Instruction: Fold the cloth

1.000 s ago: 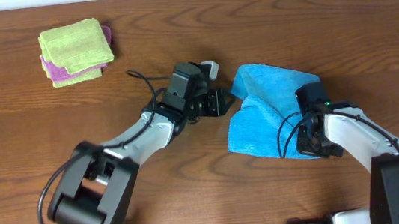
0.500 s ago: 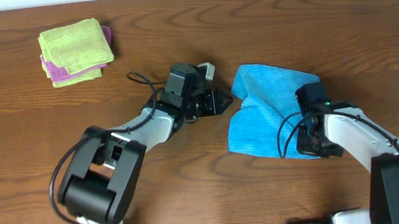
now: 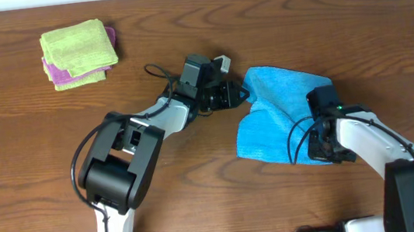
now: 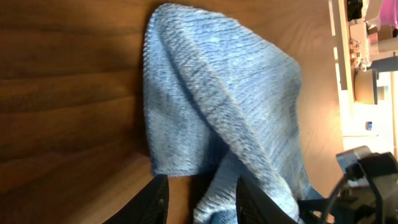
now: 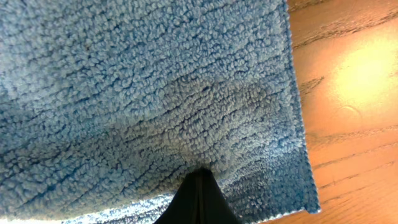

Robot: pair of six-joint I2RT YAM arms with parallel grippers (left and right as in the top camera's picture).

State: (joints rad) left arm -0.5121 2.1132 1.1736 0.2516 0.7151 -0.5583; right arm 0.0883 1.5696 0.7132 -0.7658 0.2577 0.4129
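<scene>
The left claw (image 3: 236, 94) has swung across the brown wooden table (image 3: 222, 177) to the left edge of the bright sky-blue terry cloth (image 3: 281, 115), which lies rumpled and half-folded on the table. Its fingers (image 4: 157, 200) stand apart, released, straddling a fold of cloth. At the cloth's lower right corner, the right claw (image 3: 325, 148) is clenched, pinching the pile.

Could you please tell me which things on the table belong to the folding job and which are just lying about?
Part of the job:
- blue cloth

Just lying about:
- lime-green cloth
- purple cloth, under the green one
</scene>
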